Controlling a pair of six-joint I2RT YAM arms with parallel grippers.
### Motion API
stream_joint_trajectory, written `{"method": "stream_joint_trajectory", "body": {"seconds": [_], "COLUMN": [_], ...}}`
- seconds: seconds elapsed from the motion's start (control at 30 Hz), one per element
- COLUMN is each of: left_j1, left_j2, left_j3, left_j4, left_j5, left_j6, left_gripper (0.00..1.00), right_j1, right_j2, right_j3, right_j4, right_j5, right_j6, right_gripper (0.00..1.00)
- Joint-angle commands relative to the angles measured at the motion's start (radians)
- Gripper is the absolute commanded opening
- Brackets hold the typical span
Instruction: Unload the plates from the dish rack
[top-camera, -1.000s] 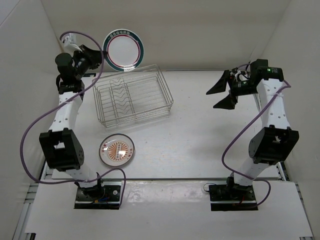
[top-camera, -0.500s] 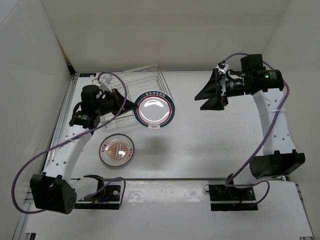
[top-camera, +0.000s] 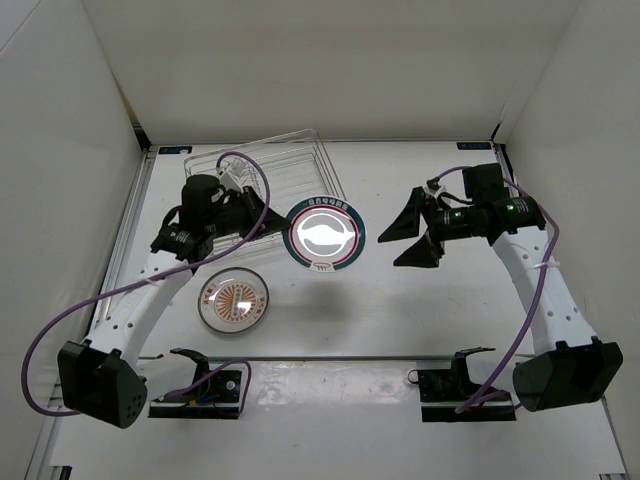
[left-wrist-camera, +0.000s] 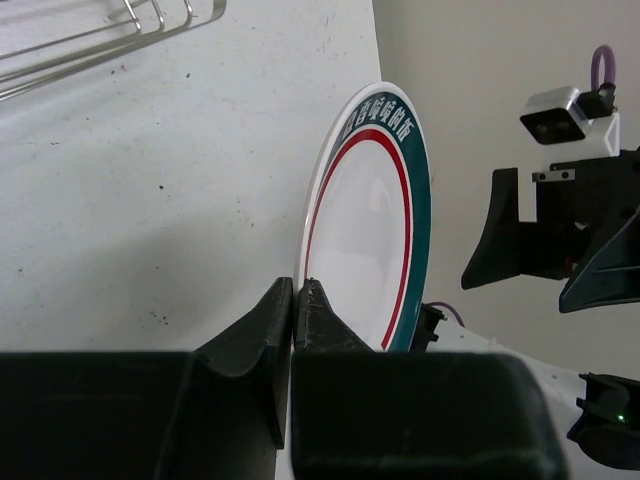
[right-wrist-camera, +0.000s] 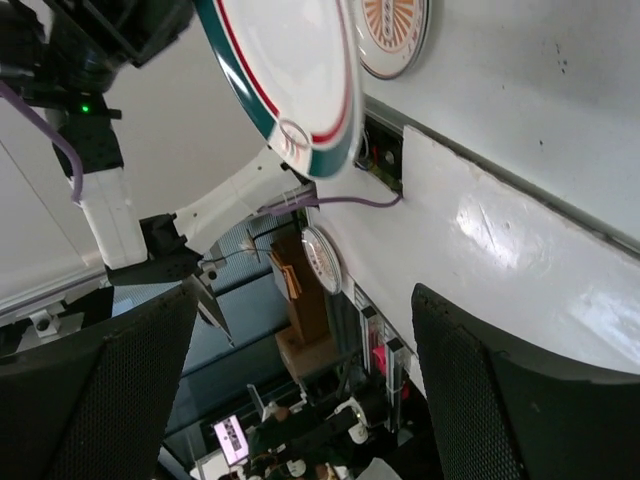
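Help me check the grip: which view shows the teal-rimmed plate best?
Left wrist: the left gripper pinches the plate by its rim. Top view shows its whole face, pinch unclear; right wrist catches part of it.

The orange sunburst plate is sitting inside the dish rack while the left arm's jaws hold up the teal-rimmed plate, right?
Not quite. The orange sunburst plate lies flat on the table, outside the dish rack and nearer the arm bases, as the top external view shows. The left arm's jaws do hold up the teal-rimmed plate.
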Motion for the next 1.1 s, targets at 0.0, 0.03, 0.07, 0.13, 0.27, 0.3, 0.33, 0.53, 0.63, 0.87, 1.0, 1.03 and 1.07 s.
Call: {"method": "stream_joint_trajectory", "body": {"seconds": [0.0, 0.03, 0.07, 0.13, 0.27, 0.3, 0.33, 0.53, 0.63, 0.87, 1.0, 1.03, 1.07], "left_j1": [-0.036, -0.045, -0.056, -0.078, -0.128, -0.136, -0.154, -0.202, -0.178, 0.057, 0.157, 0.186, 0.215], "left_j2": [-0.004, -0.004, 0.005, 0.017, 0.04, 0.048, 0.053, 0.088, 0.085, 0.025, -0.016, -0.03, -0.053], "left_j3": [0.071, 0.074, 0.08, 0.108, 0.132, 0.138, 0.145, 0.152, 0.168, 0.192, 0.198, 0.18, 0.151], "left_j4": [0.045, 0.052, 0.051, 0.045, 0.077, 0.091, 0.106, 0.086, -0.019, -0.268, -0.547, -0.579, -0.595], "left_j5": [0.004, 0.009, 0.007, 0.004, -0.007, -0.001, 0.013, 0.09, 0.101, 0.1, -0.086, -0.164, -0.181], "left_j6": [-0.042, -0.045, -0.049, -0.055, -0.103, -0.115, -0.117, -0.149, -0.126, 0.006, 0.072, 0.064, 0.04], "left_gripper": [0.0, 0.0, 0.0, 0.0, 0.0, 0.0, 0.0, 0.0, 0.03, 1.0, 1.0, 1.0, 1.0], "right_j1": [0.016, 0.016, 0.019, 0.025, 0.039, 0.043, 0.046, 0.062, 0.062, 0.05, 0.04, 0.039, 0.034], "right_j2": [0.004, 0.009, 0.01, 0.021, 0.026, 0.027, 0.029, 0.05, 0.029, 0.0, -0.003, -0.008, -0.006], "right_j3": [0.04, 0.033, 0.03, 0.004, -0.032, -0.031, -0.026, -0.039, -0.075, -0.043, -0.039, -0.042, -0.042], "right_j4": [0.122, 0.128, 0.135, 0.135, 0.15, 0.151, 0.156, 0.204, 0.254, 0.208, 0.196, 0.188, 0.178], "right_j5": [-0.009, -0.006, -0.002, 0.009, 0.021, 0.024, 0.023, 0.012, 0.015, 0.07, 0.066, 0.067, 0.069], "right_j6": [0.055, 0.052, 0.053, 0.058, 0.069, 0.069, 0.07, 0.105, 0.139, 0.095, 0.092, 0.089, 0.08], "right_gripper": [0.89, 0.87, 0.87, 0.81, 0.78, 0.78, 0.76, 0.44, 0.01, 0.0, 0.0, 0.0, 0.0]}}
